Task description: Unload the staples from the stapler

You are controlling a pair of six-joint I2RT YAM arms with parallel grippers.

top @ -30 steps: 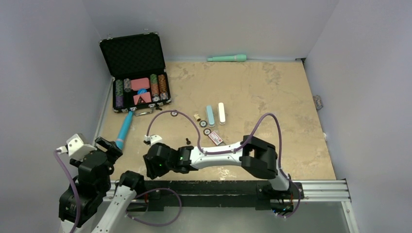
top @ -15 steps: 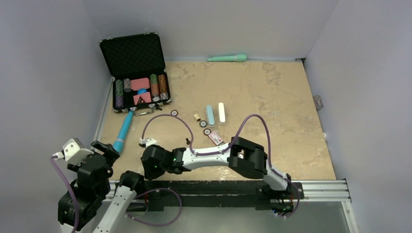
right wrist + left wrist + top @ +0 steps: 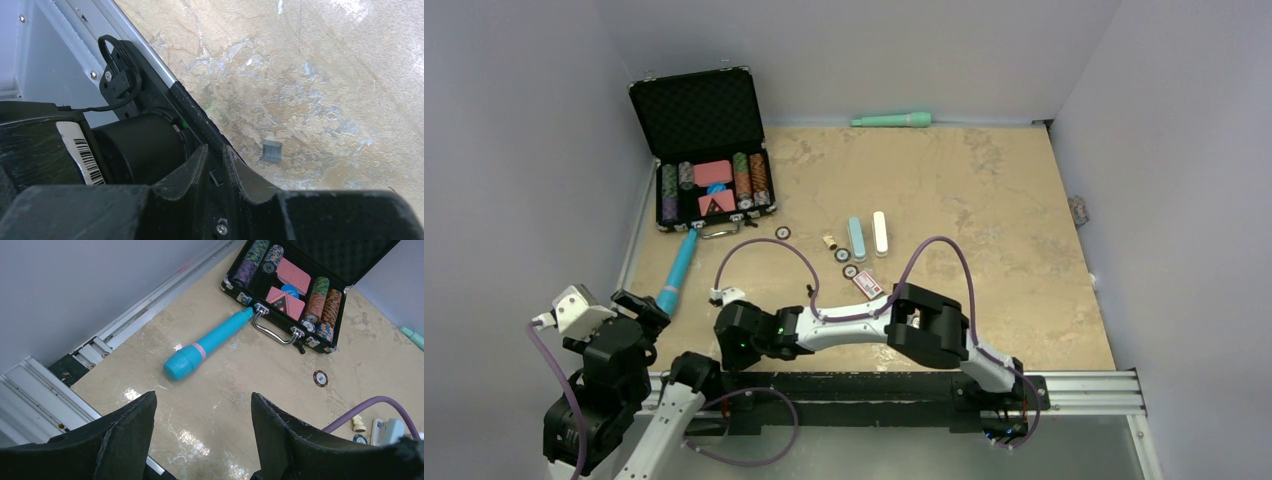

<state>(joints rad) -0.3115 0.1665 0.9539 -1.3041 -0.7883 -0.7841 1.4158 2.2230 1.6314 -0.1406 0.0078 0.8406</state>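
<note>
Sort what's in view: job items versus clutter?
Job: small grey staple strip; pale-blue bar and cream bar, possibly stapler parts, unclear.
Lying about: open black poker-chip case, blue cylindrical tube, mint-green tube, loose round chips.

table (image 3: 984,180): beige, mottled; case (image 3: 699,110): black; handle (image 3: 210,342): silver; staples (image 3: 271,150): grey

Right claw (image 3: 730,346) low at near-left edge of table (image 3: 984,190)

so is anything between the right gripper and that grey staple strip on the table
Nothing visible. The grey staple strip lies on the bare table just beyond the right gripper, with no object in between.
</note>
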